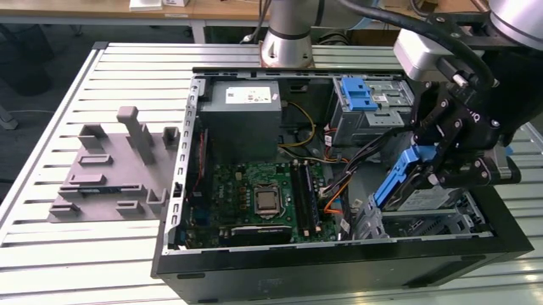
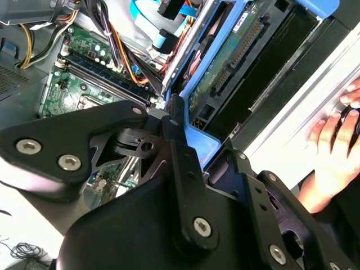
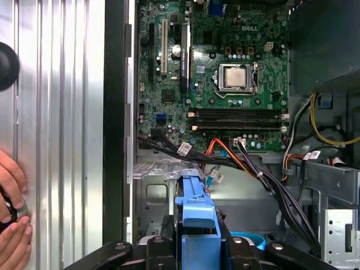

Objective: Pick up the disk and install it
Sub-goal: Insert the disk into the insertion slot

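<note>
- Exterior view: the black two-finger gripper carries the flat silver hard disk in its blue plastic carrier bracket, fingers clamped on the carrier.
- The disk hangs tilted over the silver metal drive bay inside the open black computer case, near the green motherboard; contact with the bay cannot be told.
- First wrist view: a person's hand rests on the slatted aluminium table.
</note>
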{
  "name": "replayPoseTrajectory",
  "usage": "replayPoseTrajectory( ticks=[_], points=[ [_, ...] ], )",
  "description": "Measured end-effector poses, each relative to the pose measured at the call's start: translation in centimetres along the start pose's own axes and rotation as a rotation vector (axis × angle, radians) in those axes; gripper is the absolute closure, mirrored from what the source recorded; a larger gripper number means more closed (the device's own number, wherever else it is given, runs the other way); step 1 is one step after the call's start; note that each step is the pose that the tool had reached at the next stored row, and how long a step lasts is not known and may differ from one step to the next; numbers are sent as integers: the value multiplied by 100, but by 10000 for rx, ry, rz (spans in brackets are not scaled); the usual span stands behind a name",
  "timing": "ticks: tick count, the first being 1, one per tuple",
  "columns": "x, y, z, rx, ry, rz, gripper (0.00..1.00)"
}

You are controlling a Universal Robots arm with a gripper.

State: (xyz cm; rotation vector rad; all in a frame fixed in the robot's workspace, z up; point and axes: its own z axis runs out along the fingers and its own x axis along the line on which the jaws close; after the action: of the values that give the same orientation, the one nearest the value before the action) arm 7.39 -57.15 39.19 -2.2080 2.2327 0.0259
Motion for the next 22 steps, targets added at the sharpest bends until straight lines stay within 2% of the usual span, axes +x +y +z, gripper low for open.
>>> replayPoseTrajectory(
  ticks=[11, 19, 20, 22],
  points=[
    [4, -10, 156, -1, 0, 0, 64],
    [4, -11, 163, -1, 2, 0, 62],
    [4, -11, 164, 0, -2, 0, 56],
    [4, -11, 164, 0, 0, 0, 56]
  ],
)
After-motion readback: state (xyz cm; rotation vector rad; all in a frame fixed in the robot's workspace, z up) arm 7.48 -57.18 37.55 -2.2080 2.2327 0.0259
